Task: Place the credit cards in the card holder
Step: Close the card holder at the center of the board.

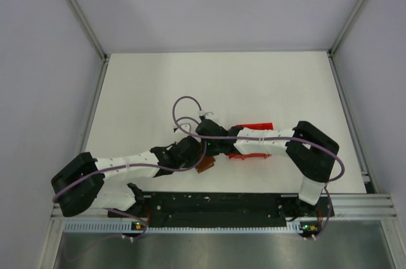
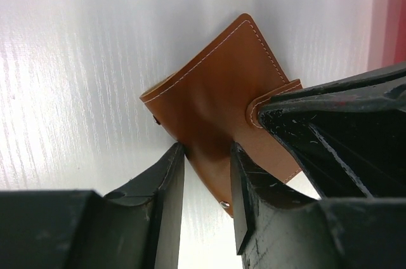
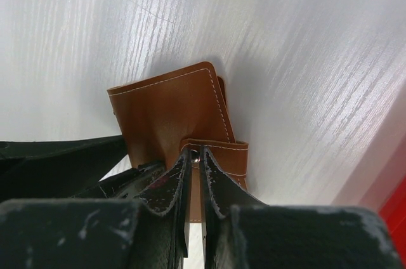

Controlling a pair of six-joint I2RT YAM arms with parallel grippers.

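The brown card holder [image 1: 204, 165] is held tilted above the table between both grippers at the table's near middle. My left gripper [image 2: 206, 155] has its jaws narrowly apart with the holder's lower corner [image 2: 209, 104] gripped between them. My right gripper [image 3: 197, 155] is shut on the holder's snap strap [image 3: 225, 155]; it also shows in the left wrist view [image 2: 330, 123]. In the top view the left gripper [image 1: 192, 153] and the right gripper [image 1: 206, 141] meet over the holder. No credit cards are in view.
A small red plastic box [image 1: 254, 127] stands just right of the grippers, partly under the right arm; it shows as a red edge in the right wrist view [image 3: 396, 212]. The frame rail [image 1: 355, 200] runs along the table's near edge.
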